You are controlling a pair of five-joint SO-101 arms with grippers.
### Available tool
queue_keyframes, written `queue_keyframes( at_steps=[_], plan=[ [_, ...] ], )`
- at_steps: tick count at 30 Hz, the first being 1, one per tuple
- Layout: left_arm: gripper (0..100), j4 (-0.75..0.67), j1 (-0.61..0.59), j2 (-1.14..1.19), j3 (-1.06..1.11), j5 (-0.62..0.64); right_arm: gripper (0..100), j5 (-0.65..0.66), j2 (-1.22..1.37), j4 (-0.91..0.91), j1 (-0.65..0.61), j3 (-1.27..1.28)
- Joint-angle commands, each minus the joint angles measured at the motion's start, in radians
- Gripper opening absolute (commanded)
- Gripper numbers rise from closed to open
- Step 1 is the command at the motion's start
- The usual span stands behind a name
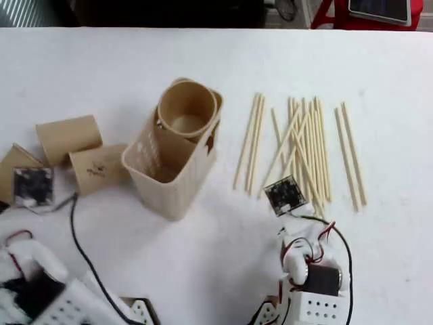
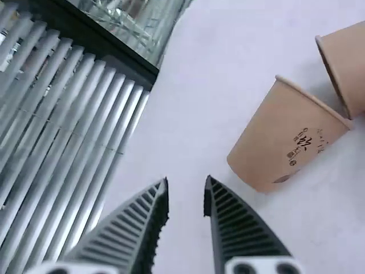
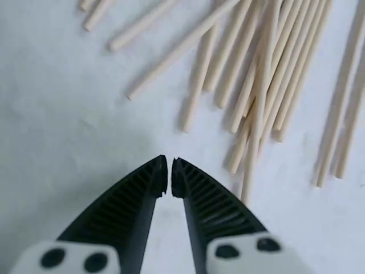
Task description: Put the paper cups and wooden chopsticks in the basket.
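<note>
A beige basket [image 1: 169, 177] stands mid-table with one paper cup [image 1: 187, 112] upright inside it. Left of it, two paper cups [image 1: 67, 137] [image 1: 98, 169] lie on their sides, and a third cup [image 1: 12, 168] lies at the table's left edge, partly under the left arm's wrist [image 1: 32, 186]. My left gripper [image 2: 186, 182] is slightly open and empty, a short way from the printed cup [image 2: 285, 142] and another cup [image 2: 345, 63]. Several wooden chopsticks [image 1: 304, 149] lie spread right of the basket. My right gripper [image 3: 171, 164] is shut on nothing, just short of the chopstick ends [image 3: 251, 85].
The right arm's wrist [image 1: 284, 195] hovers over the near ends of the chopsticks. Cables [image 1: 81, 244] trail across the front of the white table. A window blind [image 2: 51, 125] borders the table's far left.
</note>
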Motion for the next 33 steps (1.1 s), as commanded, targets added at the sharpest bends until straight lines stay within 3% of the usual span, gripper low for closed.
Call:
queue_keyframes(
  at_steps=[1,6,10,15,20,23,27,33],
  plan=[
    [12,0.005,-0.008,0.432,-0.307,0.003,2.8,0.008,-0.005,-0.016,0.004,0.008],
    [12,0.184,0.050,0.901,-0.686,0.075,2.8,0.008,-0.005,-0.015,0.004,0.008],
    [13,0.358,0.131,1.150,-0.919,0.146,2.8,0.008,-0.005,-0.015,0.004,0.008],
    [18,0.526,0.262,1.305,-1.105,0.275,2.8,0.008,-0.005,-0.015,0.004,0.008],
    [19,0.631,0.489,1.328,-1.115,0.299,2.8,0.008,-0.005,-0.015,0.004,0.008],
    [19,0.640,0.570,1.303,-1.112,0.397,2.8,0.008,-0.005,-0.015,0.004,0.008],
    [20,0.621,0.664,1.299,-1.040,0.402,2.8,0.008,-0.005,-0.015,0.004,0.008],
    [20,0.453,0.608,1.296,-0.905,0.390,2.8,0.009,-0.005,-0.015,0.004,0.008]
  ],
)
